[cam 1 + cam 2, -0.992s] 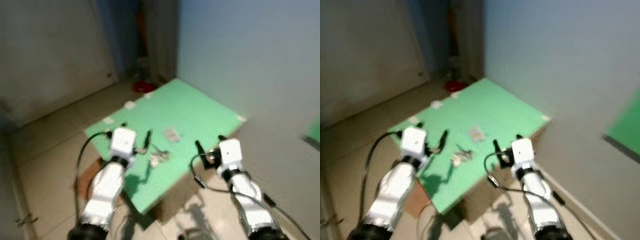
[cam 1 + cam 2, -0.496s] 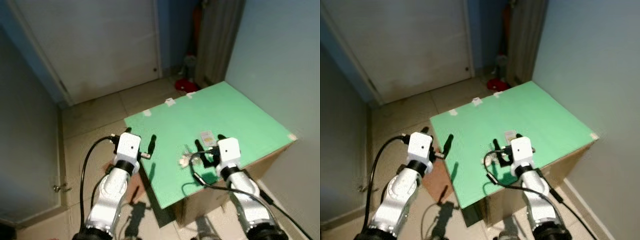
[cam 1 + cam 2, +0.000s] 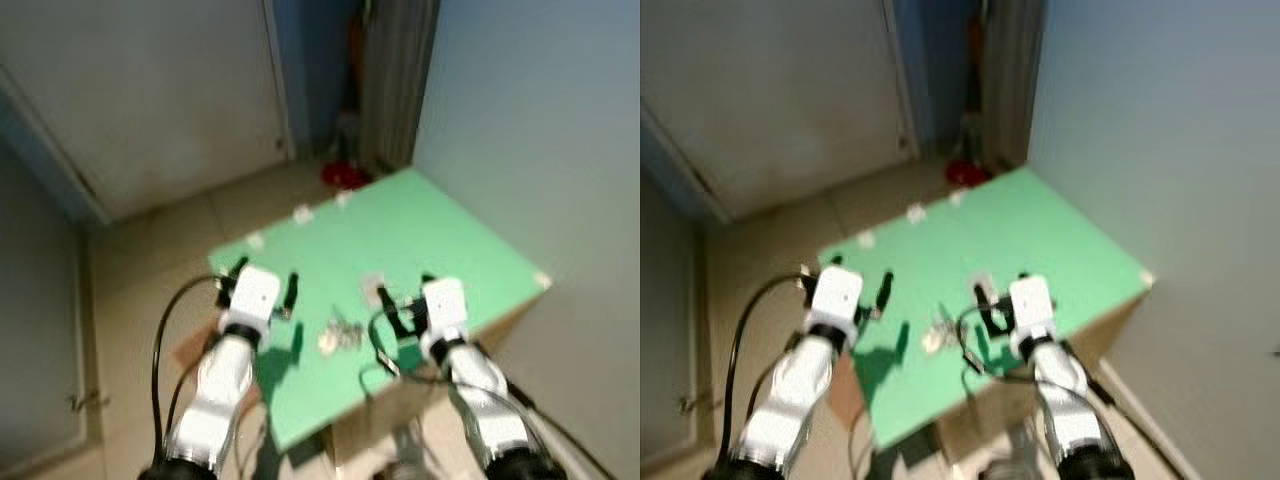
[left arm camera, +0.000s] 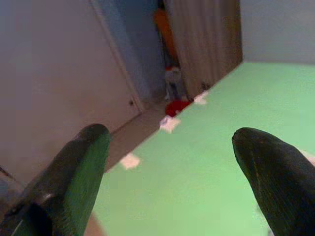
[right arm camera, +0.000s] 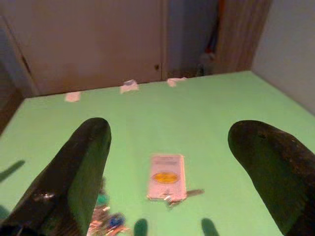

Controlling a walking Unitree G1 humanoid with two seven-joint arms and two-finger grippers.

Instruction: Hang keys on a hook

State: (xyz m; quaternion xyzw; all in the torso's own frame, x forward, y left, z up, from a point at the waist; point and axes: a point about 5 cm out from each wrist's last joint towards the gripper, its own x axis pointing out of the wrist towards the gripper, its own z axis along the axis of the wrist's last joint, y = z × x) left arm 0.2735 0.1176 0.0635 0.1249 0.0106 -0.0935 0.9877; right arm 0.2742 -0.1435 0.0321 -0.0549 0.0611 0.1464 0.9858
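A bunch of keys (image 3: 338,335) lies on the green table top (image 3: 440,235) near its front edge, seen blurred in the head views. Just behind it lies a small white tag with a yellow mark (image 5: 166,183). The keys (image 5: 106,219) lie to the left of my right gripper (image 3: 405,298), which hovers open and empty over the table to their right. My left gripper (image 3: 266,280) is open and empty over the table's left edge, left of the keys; its fingers (image 4: 74,177) point across the green top.
White tape patches (image 3: 300,213) mark the table's far edge. Beyond are a white door (image 3: 150,100), a brown curtain (image 3: 395,70) and a red object on the floor (image 3: 345,177). A blue wall (image 3: 540,130) runs along the right. A cardboard box (image 3: 185,345) sits under the table's left side.
The whole picture has swung and blurred, so the camera has moved. Both grippers stay open over the table and the keys still lie between them.
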